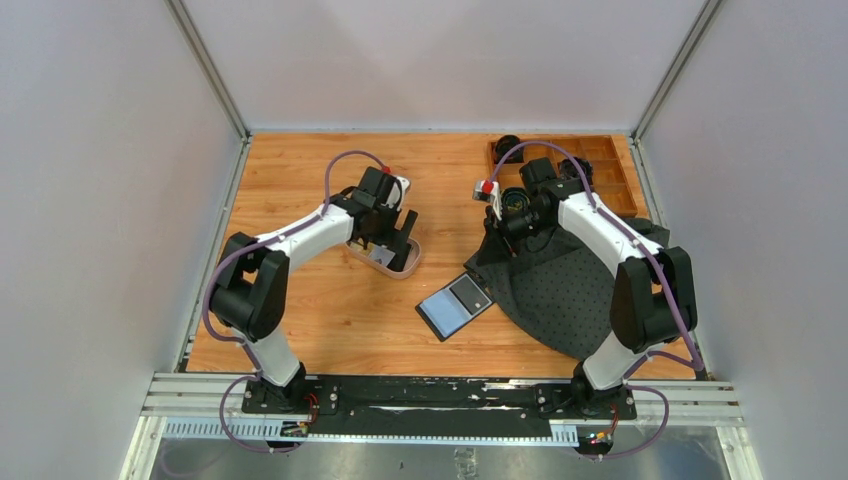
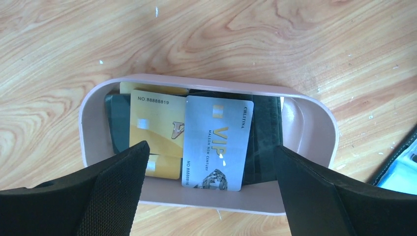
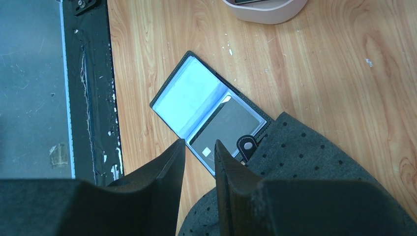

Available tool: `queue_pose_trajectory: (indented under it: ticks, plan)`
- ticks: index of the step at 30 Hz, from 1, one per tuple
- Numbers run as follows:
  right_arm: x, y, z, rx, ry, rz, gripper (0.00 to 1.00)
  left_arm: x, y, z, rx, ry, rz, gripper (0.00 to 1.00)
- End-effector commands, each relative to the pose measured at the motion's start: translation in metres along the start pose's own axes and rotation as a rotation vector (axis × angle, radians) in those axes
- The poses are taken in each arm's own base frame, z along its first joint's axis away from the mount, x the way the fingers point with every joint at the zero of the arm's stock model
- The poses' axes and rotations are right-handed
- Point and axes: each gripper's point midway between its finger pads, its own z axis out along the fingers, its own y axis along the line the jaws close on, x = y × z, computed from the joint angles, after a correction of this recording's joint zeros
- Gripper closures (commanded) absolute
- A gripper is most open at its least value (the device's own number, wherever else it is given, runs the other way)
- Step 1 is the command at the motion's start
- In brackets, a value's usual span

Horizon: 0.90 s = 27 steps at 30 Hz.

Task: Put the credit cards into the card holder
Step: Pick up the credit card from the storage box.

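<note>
From above, your left arm (image 1: pixel 300 235) reaches forward and inward, with the left fingers (image 1: pixel 406 243) pointing down over the tray (image 1: pixel 372 262). Your right arm (image 1: pixel 600 235) folds over the dotted cloth (image 1: pixel 560 295). The card holder (image 1: pixel 455 305) lies open on the counter (image 1: pixel 330 320), just beside the cloth.

At your left wrist, the fingers are spread wide and empty. The credit cards (image 2: pixel 216 142) are stacked in the tray between them.

At your right wrist, the right fingers (image 3: pixel 162 182) are almost together with only a narrow gap, and they grip nothing. The card holder lies just beyond their tips.
</note>
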Motion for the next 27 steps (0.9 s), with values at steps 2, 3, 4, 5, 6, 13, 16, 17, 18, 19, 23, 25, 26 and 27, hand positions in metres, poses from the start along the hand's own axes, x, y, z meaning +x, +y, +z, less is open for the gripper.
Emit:
queue_pose_trajectory:
  ticks: [2,3,4,5,6,13,16,17,18,19,23,25,26,27]
  plan:
    - [0.0,0.005,-0.003,-0.019,-0.013,0.029,0.68,0.0,-0.009,-0.003,0.12,-0.033,-0.018,0.0]
    - [0.0,0.005,-0.003,-0.019,-0.014,0.029,0.68,0.001,-0.01,-0.001,0.14,-0.031,-0.026,0.0]
    - [0.0,0.006,-0.003,-0.02,-0.014,0.029,0.68,0.002,-0.011,0.001,0.155,-0.026,-0.033,0.0]
    - [0.0,0.006,-0.003,-0.02,-0.014,0.029,0.68,0.004,-0.008,0.003,0.157,-0.015,-0.046,0.01]
    - [0.0,0.005,-0.003,-0.019,-0.014,0.029,0.68,0.005,-0.007,0.005,0.159,-0.006,-0.059,0.06]
    - [0.0,0.006,-0.003,-0.025,-0.016,0.032,0.68,0.014,0.001,0.018,0.126,0.06,-0.091,0.24]
    - [0.0,0.006,-0.003,-0.024,-0.016,0.032,0.68,0.019,0.002,0.021,0.115,0.08,-0.094,0.24]
    - [0.0,0.006,-0.003,-0.024,-0.016,0.032,0.68,0.021,0.002,0.022,0.114,0.09,-0.094,0.25]
    - [0.0,0.007,-0.003,-0.025,-0.016,0.031,0.68,0.024,0.001,0.023,0.119,0.105,-0.095,0.27]
    - [-0.001,0.007,-0.004,-0.024,-0.017,0.031,0.68,0.026,0.001,0.024,0.121,0.115,-0.096,0.29]
    - [-0.001,0.007,-0.004,-0.021,-0.017,0.026,0.68,0.033,-0.003,0.027,0.134,0.144,-0.108,0.34]
    - [-0.002,0.007,-0.004,-0.021,-0.019,0.026,0.68,0.037,-0.002,0.028,0.127,0.153,-0.113,0.35]
    - [-0.002,0.007,-0.004,-0.022,-0.018,0.025,0.68,0.038,-0.002,0.028,0.118,0.157,-0.113,0.35]
    - [-0.002,0.008,-0.004,-0.022,-0.019,0.026,0.68,0.04,-0.001,0.028,0.106,0.164,-0.111,0.35]
